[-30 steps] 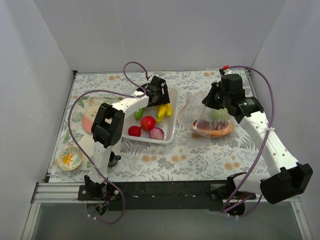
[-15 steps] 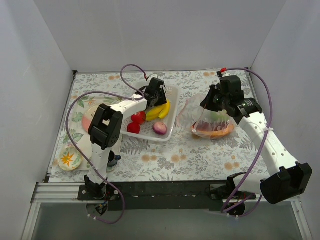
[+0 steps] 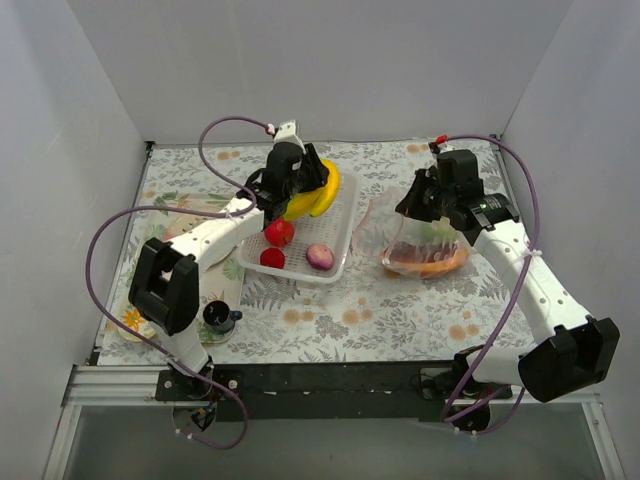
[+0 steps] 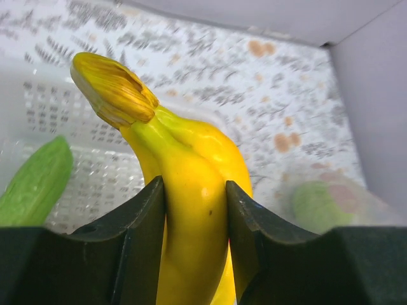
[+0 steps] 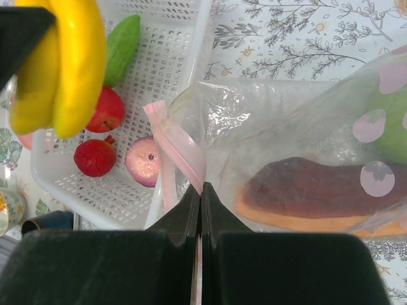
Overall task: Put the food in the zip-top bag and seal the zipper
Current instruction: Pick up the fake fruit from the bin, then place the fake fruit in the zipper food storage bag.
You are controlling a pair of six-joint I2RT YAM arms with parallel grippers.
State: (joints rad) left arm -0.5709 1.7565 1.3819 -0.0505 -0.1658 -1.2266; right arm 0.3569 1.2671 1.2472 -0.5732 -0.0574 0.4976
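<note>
My left gripper (image 3: 300, 188) is shut on the yellow banana bunch (image 3: 318, 192) and holds it above the white basket (image 3: 346, 225); the wrist view shows the banana (image 4: 184, 190) between the jaws. My right gripper (image 3: 418, 205) is shut on the pink zipper strip (image 5: 181, 149) of the clear zip-top bag (image 3: 425, 245), holding its mouth up. A pale green cabbage (image 5: 394, 136) and an orange and dark piece (image 5: 318, 197) lie in the bag. A red apple (image 3: 280, 232), a small red pomegranate (image 3: 271, 258), a purple onion (image 3: 320, 256) and a green cucumber (image 5: 122, 39) lie in the basket.
Floral plates sit at the left: one pink (image 3: 178, 228) by the left arm, one small (image 3: 133, 320) near the front left edge. A small dark object (image 3: 217, 316) stands near the left arm's base. White walls close in the table.
My left gripper has lifted the banana bunch out of the basket and swung up. The basket shifted slightly. My right gripper keeps holding the bag's mouth, barely moved.
</note>
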